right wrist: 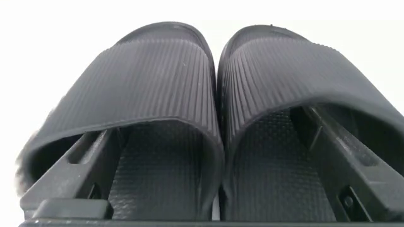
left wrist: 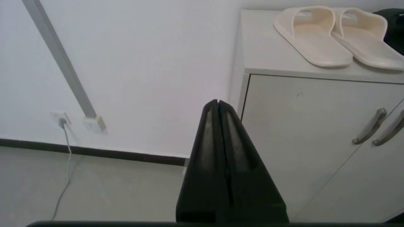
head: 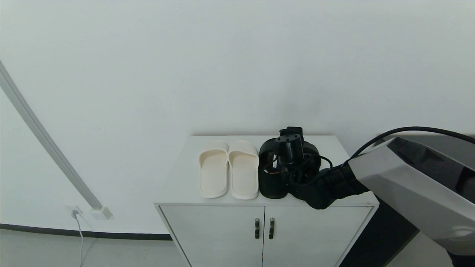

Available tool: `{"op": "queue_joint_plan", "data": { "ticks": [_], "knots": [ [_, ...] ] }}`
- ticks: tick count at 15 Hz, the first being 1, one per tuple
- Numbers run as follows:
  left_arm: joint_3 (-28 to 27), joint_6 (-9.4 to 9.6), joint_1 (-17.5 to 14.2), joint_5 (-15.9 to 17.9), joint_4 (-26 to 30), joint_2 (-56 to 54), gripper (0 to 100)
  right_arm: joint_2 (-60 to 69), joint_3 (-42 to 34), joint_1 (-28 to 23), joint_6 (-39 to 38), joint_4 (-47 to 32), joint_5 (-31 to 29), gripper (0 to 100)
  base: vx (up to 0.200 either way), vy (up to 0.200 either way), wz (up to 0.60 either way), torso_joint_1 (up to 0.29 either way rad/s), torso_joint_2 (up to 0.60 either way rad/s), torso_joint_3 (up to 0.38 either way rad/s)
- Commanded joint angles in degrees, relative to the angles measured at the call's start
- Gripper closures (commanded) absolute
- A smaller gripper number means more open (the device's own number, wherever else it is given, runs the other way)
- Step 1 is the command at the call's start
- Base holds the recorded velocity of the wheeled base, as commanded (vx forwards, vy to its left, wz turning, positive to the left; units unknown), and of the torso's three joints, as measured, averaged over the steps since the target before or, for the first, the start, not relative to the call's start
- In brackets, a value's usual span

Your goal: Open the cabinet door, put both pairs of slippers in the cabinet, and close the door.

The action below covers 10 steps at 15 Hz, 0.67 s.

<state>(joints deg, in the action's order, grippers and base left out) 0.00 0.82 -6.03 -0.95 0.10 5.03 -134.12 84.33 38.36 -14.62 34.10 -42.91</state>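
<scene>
Resting my right gripper [right wrist: 211, 135] inside the black slippers [head: 270, 185] atop the cabinet [head: 178, 193], fingers spread, one under each strap, white slippers [head: 228, 170] just beside, doors [head: 222, 237] closed, left gripper [left wrist: 218, 107] clenched just above cabinet-top height, in front of its left side.

Grey cable duct [head: 44, 139] slanting up the white wall [head: 222, 55] from just beside the socket [head: 74, 212]; white cord [head: 80, 237] hanging from the socket; black baseboard [head: 111, 234] just below the socket.

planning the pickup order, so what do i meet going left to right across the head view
white wall socket with a grey cable plugged in → first cream rubber slide slipper → second cream rubber slide slipper → pair of black ribbed rubber slide slippers
</scene>
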Motion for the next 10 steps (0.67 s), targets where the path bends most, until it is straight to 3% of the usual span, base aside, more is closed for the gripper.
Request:
{"op": "queue_joint_plan", "data": {
  "ticks": [1,2,10],
  "knots": [
    [0.0,-0.03,0.0,0.0,0.0,0.1,100,-1.0,0.7,-0.3,0.1,0.0,0.1,0,0.0,0.0,0.0,0.0,0.0,0.0],
    [0.0,-0.03,0.0,0.0,0.0,0.1,100,-1.0,0.8,-0.5,0.3,0.1,0.1,100,0.0,0.0,0.0,0.0,0.0,0.0],
    [0.0,0.06,0.0,0.0,0.0,0.1,100,1.6,1.2,-0.9,1.1,0.1,0.1,100,0.0,0.0,0.0,0.0,0.0,0.0]
  ]
}}
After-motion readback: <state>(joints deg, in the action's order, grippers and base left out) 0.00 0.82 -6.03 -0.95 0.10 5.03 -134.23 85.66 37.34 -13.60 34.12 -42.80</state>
